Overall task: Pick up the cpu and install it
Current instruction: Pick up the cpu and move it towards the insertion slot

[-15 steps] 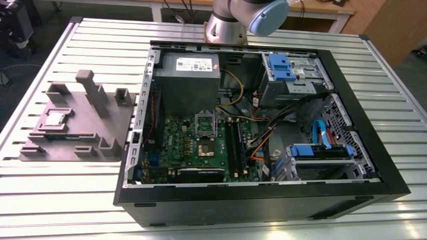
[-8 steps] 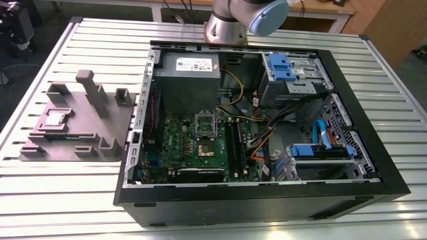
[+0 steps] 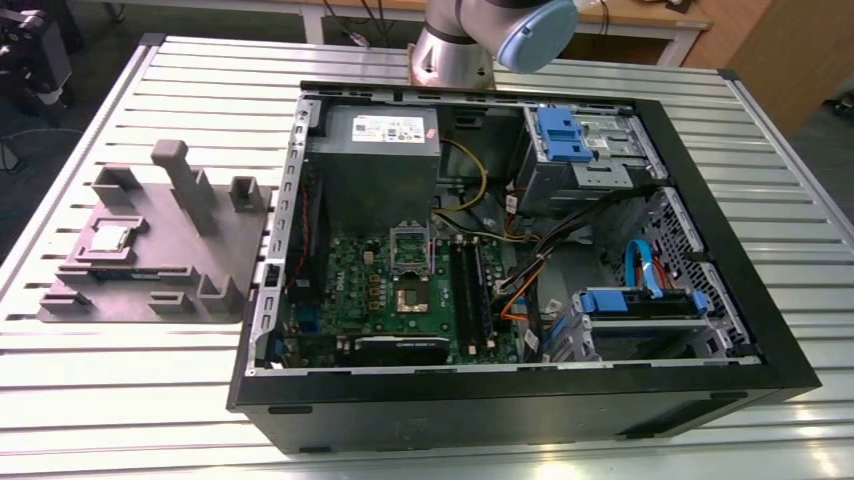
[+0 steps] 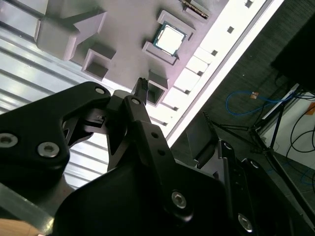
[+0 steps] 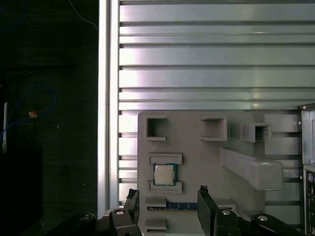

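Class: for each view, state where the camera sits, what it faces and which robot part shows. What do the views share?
Exterior view: off the arm, high, looking down on the table, open computer case and grey holder; the arm shows.
First wrist view: on the arm, facing straight down at the holder; the open tool shows.
Second wrist view: on the arm, slanting past the tool's black links toward the holder.
Shared: the cpu in the holder.

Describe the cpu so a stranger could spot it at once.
On the slatted table, at the exterior view's left of the open case, lies a grey tray. The cpu lies flat on it: a small shiny silver square among dull grey blocks.
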Action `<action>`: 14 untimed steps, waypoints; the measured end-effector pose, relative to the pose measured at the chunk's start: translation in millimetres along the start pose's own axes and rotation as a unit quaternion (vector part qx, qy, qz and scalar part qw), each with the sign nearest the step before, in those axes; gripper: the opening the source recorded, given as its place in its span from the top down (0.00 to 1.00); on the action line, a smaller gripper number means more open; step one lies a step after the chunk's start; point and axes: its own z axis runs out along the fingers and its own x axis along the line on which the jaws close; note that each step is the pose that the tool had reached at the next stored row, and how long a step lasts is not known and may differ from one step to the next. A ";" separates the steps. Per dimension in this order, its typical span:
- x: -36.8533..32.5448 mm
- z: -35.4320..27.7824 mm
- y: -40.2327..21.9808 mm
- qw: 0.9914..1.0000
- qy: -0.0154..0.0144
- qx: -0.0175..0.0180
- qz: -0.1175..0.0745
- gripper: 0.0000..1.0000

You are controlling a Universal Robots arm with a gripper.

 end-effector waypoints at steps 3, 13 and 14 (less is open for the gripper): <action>0.0 1.1 -0.1 1.000 0.000 0.000 0.000 0.41; -0.1 4.2 -0.2 1.000 0.000 0.000 0.000 0.41; -0.1 4.6 -0.2 1.000 0.000 0.000 0.000 0.41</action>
